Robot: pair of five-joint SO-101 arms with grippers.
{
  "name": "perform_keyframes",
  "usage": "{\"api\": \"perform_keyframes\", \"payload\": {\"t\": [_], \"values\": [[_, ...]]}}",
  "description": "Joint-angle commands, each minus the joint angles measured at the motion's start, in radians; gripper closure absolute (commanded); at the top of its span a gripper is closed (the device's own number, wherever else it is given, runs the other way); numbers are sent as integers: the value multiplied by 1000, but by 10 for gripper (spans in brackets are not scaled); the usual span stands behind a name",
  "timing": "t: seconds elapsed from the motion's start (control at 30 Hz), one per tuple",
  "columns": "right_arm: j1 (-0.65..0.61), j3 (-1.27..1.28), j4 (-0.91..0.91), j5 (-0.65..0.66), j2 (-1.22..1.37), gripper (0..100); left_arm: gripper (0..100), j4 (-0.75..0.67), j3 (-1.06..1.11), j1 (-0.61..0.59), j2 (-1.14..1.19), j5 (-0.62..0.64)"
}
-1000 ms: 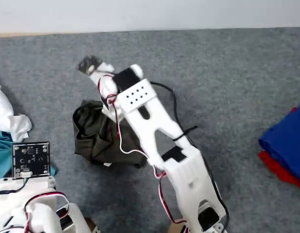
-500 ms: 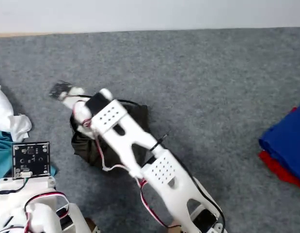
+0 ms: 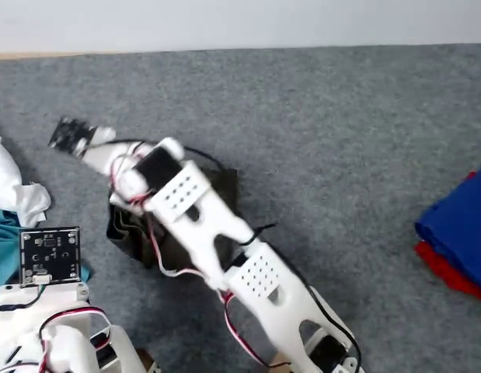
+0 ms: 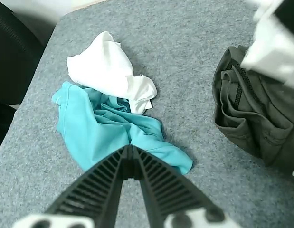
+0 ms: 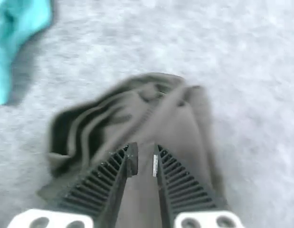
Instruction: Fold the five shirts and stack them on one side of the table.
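Softly rumpled, olive shirt (image 4: 251, 118) bunches within right gripper (image 5: 143, 164).

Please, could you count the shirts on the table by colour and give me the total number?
white shirt: 1
teal shirt: 1
dark olive shirt: 1
blue shirt: 1
red shirt: 1
Total: 5

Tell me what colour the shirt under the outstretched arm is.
The shirt is dark olive green, clearest in the left wrist view.
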Motion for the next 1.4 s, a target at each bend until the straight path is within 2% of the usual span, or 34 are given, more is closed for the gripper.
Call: {"api": "perform_keyframes", "payload": {"t": [0.0, 0.1, 0.2, 0.27, 0.37, 0.5, 0.7, 0.93, 1.17, 1.37], "values": [[87, -15, 42, 9, -120, 887, 997, 8, -4, -3, 0, -5], [163, 32, 44, -44, -166, 833, 997, 3, -4, -3, 2, 0], [231, 117, 44, -124, -211, 830, 996, 2, -2, -3, 34, 0], [263, 198, 42, -155, -237, 866, 996, 2, -5, -3, 110, 0], [300, 322, 42, -203, -274, 986, 995, -28, -30, 2, 272, 2], [323, 470, 41, -259, -326, 971, 995, -80, -137, 15, 514, 2], [317, 615, 38, -379, -335, 970, 995, -49, -271, 219, 873, 2], [294, 661, 36, -382, -334, 989, 995, -68, -351, 434, 1206, 20], [262, 677, 15, -385, -331, 988, 995, -69, -441, 560, 1378, 23], [237, 671, 15, -385, -214, 988, 995, -141, -438, 640, 1481, 23]]}}
